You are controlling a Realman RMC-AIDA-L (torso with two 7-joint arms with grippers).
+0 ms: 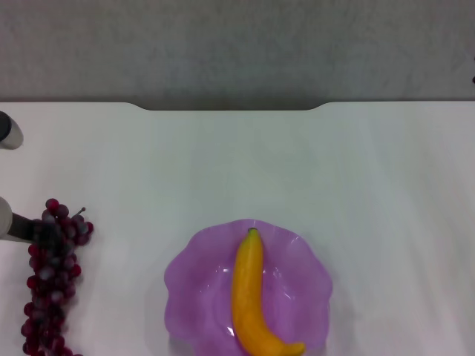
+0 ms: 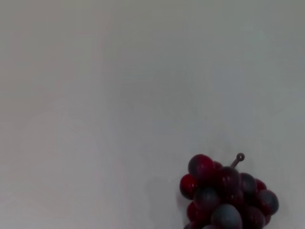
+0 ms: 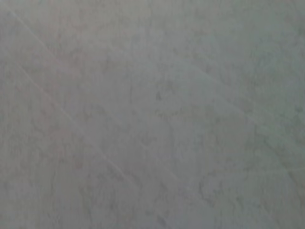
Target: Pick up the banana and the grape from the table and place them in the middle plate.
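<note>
banana point(image 1: 252, 297) already in the middle plate point(image 1: 193, 274) | grape point(image 1: 50, 278) lower left, long axis running up-down | your left pincer point(image 1: 9, 178) sits at its top end, nearer arm | grip state: can't tell

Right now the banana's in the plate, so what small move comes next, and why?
Probably close the left tool on the grape near its stem end. The banana already lies in the middle plate, while the grape is still on the table, left of the plate, with the left tool right at its top.
</note>
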